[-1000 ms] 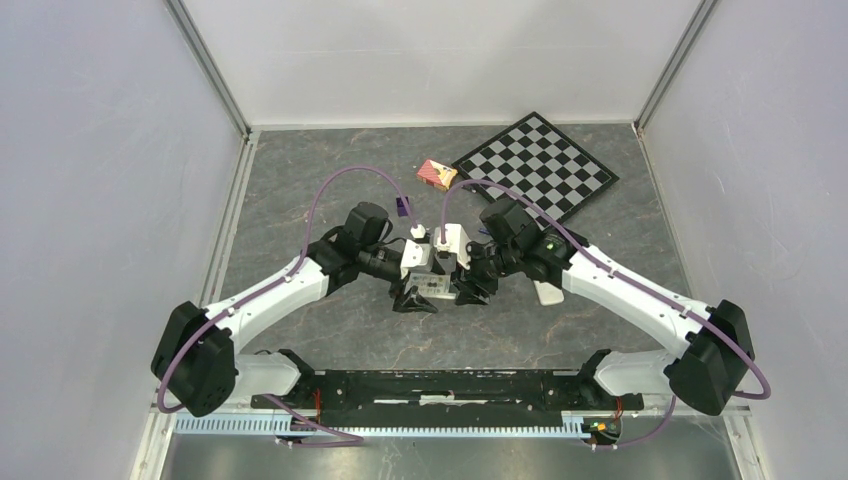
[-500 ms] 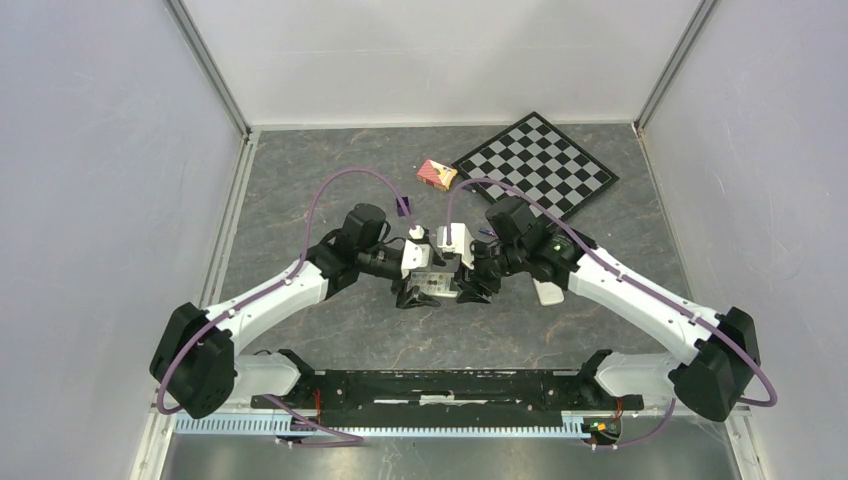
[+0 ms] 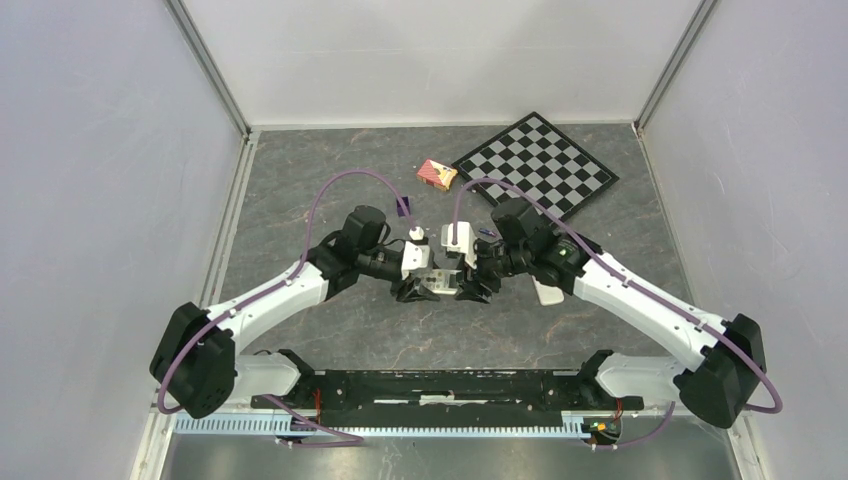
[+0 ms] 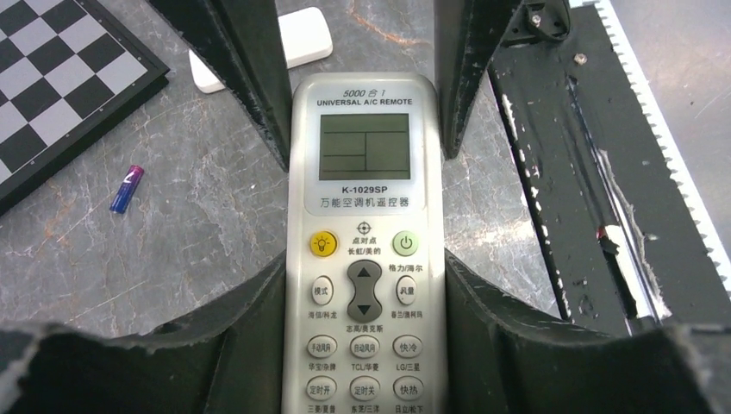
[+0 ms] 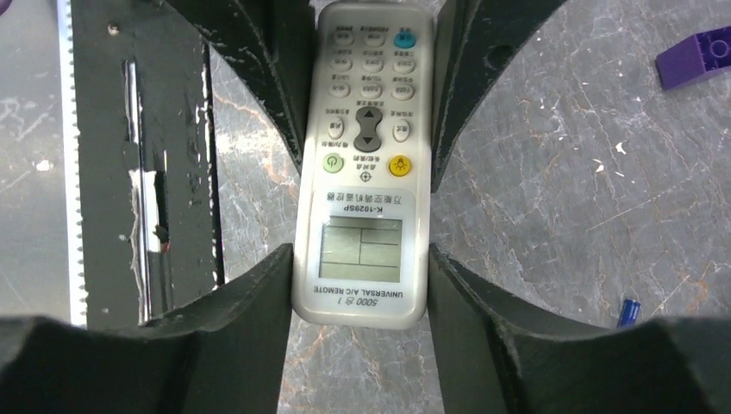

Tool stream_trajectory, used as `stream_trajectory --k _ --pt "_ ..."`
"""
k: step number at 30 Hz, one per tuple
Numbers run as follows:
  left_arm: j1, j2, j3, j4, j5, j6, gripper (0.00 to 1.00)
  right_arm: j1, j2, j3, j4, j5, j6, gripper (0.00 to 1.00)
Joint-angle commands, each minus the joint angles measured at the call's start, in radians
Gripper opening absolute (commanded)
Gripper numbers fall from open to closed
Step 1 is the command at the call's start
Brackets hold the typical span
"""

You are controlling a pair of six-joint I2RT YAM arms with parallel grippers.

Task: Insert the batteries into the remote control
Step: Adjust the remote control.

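- Clamped, the left gripper (image 4: 365,285) held the remote control (image 4: 365,172) by its long edges at the keypad end, over the table (image 4: 215,224).
- The remote control lay key-face up between both grippers. Its battery bay faced down and out of view.
- The right gripper (image 5: 360,285) was opening around the display end, at 3 o'clock from the left gripper.
- One battery (image 4: 126,189) lay on the table, well apart, at 9 o'clock from the remote control in the left wrist view.
- Handling, as judged: the shell was probably light, stiff and smooth, so likely to slip. Grip the long edges, clear of the bay. The battery would likely roll; pinch it across the middle.
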Motion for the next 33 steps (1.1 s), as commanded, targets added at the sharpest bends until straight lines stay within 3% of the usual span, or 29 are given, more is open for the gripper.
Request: stream_trajectory --k 1,4,7,11,14,17,21,28,33 --pt "-0.002 -0.023 -0.024 0.170 -0.002 -0.112 0.24 -0.015 -0.072 -0.052 0.172 0.000 0.103 0.71" --pt "0.001 -0.045 -0.096 0.378 -0.001 -0.289 0.21 -0.037 -0.140 -0.111 0.298 -0.003 0.194 0.88" --pt "0.002 -0.068 -0.185 0.628 -0.023 -0.522 0.21 -0.050 -0.214 -0.173 0.455 0.010 0.309 0.98" --pt "0.003 -0.081 -0.261 0.918 -0.116 -0.838 0.21 -0.052 -0.342 -0.302 0.767 0.103 0.501 0.98" --pt "0.003 -0.103 -0.268 0.977 -0.213 -1.013 0.20 -0.053 -0.443 -0.422 0.981 0.195 0.633 0.98" --pt "0.003 -0.126 -0.280 1.096 -0.222 -1.183 0.21 -0.053 -0.530 -0.550 1.221 0.329 0.793 0.98" --pt "0.002 -0.127 -0.286 1.253 -0.210 -1.346 0.22 -0.052 -0.541 -0.667 1.504 0.389 0.977 0.98" --pt "0.001 -0.048 -0.259 1.436 -0.183 -1.538 0.22 -0.049 -0.367 -0.611 1.784 0.184 1.180 0.98" --pt "0.001 -0.011 -0.254 1.500 -0.188 -1.584 0.22 -0.045 -0.304 -0.547 1.747 0.166 1.232 0.98"
